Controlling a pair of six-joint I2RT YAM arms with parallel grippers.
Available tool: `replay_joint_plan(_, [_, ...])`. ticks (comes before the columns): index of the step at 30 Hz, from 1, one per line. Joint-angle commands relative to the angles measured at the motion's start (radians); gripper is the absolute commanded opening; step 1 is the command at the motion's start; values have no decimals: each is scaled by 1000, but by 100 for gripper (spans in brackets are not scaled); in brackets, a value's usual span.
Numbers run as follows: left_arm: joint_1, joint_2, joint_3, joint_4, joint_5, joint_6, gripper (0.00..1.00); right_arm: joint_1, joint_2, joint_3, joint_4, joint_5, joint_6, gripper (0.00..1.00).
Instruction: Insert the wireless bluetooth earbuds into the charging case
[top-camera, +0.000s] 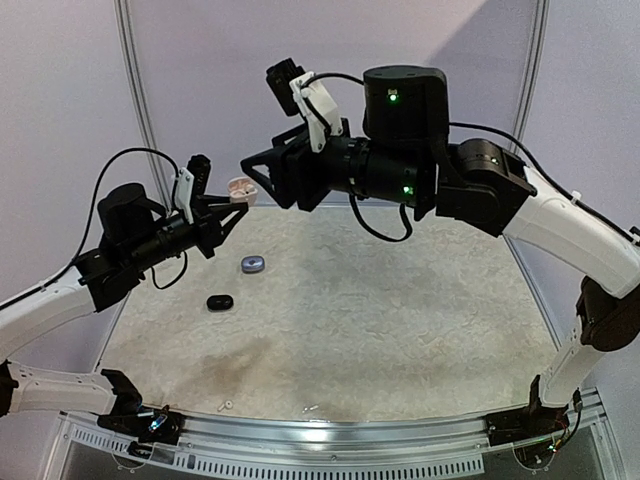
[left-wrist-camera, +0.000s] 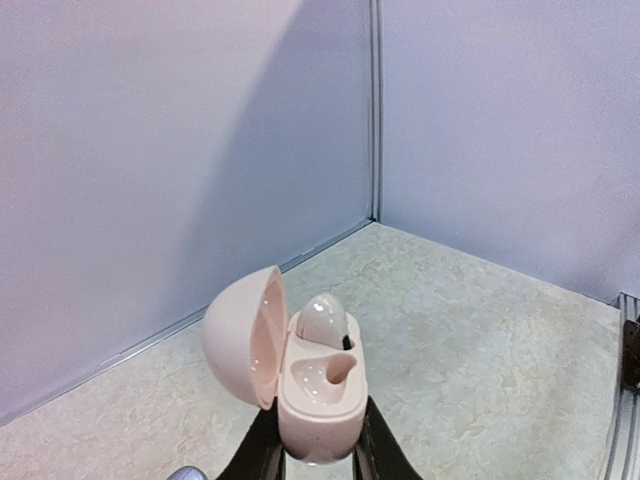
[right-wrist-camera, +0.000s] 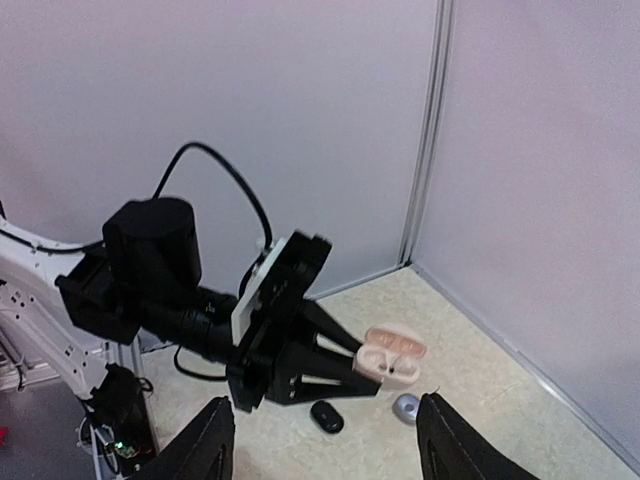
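Note:
The charging case is pale pink and held up above the table with its lid swung open to the left. My left gripper is shut on its base, one finger on each side. One pale earbud sits in the far socket, and the near socket is bare. In the top view the case hangs at the back left, with my right gripper just beside it. The right gripper is open with nothing between its fingers, and it faces the case. Two tiny white earbuds lie near the table's front edge.
A black closed case and a blue-grey case lie on the table below the left gripper. Walls with a corner post close the back. A metal rail runs along the near edge.

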Motion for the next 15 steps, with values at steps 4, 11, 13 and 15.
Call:
replay_joint_plan(4, [124, -110, -29, -159, -6, -11, 0, -3, -9, -121, -94, -14, 117, 67])
replay_joint_plan(11, [238, -262, -106, -232, 1, -74, 0, 3, 228, 38, -362, 9, 287, 70])
replay_joint_plan(13, [250, -312, -137, -256, -16, -84, 0, 19, 340, 126, -437, 3, 325, 67])
replay_joint_plan(15, [264, -355, -162, -291, -36, -93, 0, 38, 446, 243, -509, -16, 340, 66])
